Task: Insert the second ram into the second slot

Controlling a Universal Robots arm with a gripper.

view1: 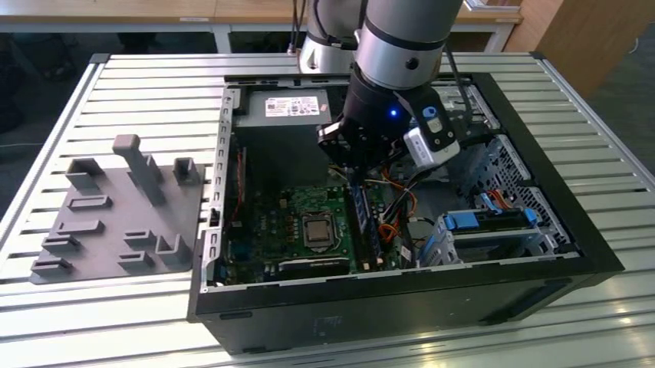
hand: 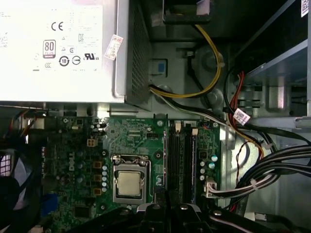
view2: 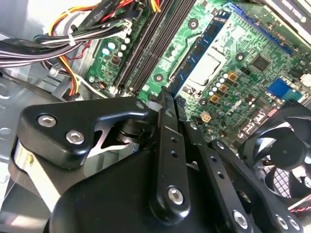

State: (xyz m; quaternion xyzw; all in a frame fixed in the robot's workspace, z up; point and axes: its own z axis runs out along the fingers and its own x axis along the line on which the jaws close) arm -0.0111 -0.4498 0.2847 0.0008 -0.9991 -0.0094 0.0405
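Note:
An open computer case lies on a slatted table. My gripper reaches down into it over the green motherboard. In the second wrist view its black fingers are together on one end of the second ram, a long blue stick that runs away from the fingertips. The stick hangs along the black memory slots, on the side of the processor socket. I cannot tell if it touches a slot. The slots also appear in the second wrist view.
A silver power supply fills the case's far end. Bundled cables run beside the slots. A black fan sits near the socket. A blue drive cage is toward the exterior view's right, a grey parts fixture on the table at its left.

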